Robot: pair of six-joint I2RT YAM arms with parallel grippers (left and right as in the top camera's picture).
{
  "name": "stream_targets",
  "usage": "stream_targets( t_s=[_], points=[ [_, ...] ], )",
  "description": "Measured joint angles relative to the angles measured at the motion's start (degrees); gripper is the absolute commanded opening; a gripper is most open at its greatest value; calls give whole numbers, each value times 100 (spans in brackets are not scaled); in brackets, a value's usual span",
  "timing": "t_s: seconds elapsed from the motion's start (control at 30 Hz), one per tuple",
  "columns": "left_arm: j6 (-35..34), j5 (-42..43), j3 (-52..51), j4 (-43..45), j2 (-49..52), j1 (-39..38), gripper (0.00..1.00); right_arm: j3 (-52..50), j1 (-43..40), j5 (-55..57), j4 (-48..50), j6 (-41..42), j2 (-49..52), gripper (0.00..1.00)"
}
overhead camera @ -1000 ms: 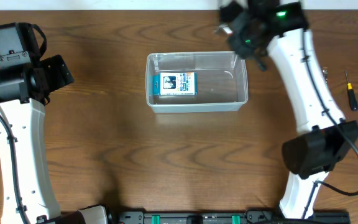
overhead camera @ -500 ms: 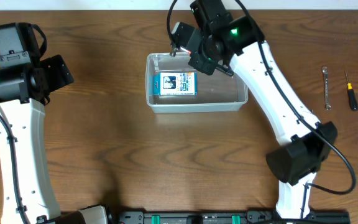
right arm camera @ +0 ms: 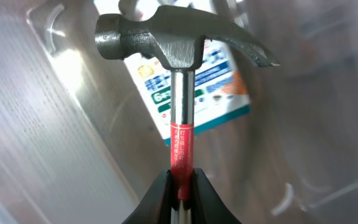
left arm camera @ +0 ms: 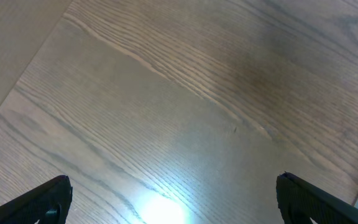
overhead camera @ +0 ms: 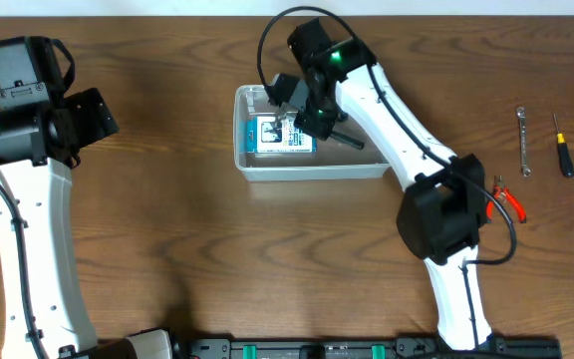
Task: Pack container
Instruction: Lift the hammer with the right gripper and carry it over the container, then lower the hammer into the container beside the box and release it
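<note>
The clear plastic container (overhead camera: 312, 172) stands at the back middle of the table, with a blue-and-white printed box (overhead camera: 267, 137) lying in its left half. My right gripper (overhead camera: 297, 115) hovers over that left half, shut on a hammer whose dark handle end (overhead camera: 347, 141) sticks out to the right. In the right wrist view the fingers (right arm camera: 180, 183) clamp the red shaft, and the steel hammer head (right arm camera: 179, 40) hangs above the box (right arm camera: 219, 93) inside the container (right arm camera: 61, 93). My left gripper (overhead camera: 93, 115) is open and empty over bare wood (left arm camera: 174, 202) at the far left.
A wrench (overhead camera: 523, 142) and a small screwdriver (overhead camera: 562, 145) lie at the far right. Red-handled pliers (overhead camera: 506, 199) lie beside the right arm's elbow. The table's back edge runs just behind the container.
My right arm has swung left from the container's back right corner to over its left half, carrying the hammer. The left arm has not moved.
</note>
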Motion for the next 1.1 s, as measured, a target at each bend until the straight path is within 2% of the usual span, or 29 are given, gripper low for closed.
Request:
stream_targets(
  t_s=[0.5, 1.1],
  points=[
    [0, 0, 0, 0, 0, 0, 98, 0, 0, -319, -22, 0, 470, 9],
    [0, 0, 0, 0, 0, 0, 98, 0, 0, -348, 7, -2, 472, 19]
  ],
)
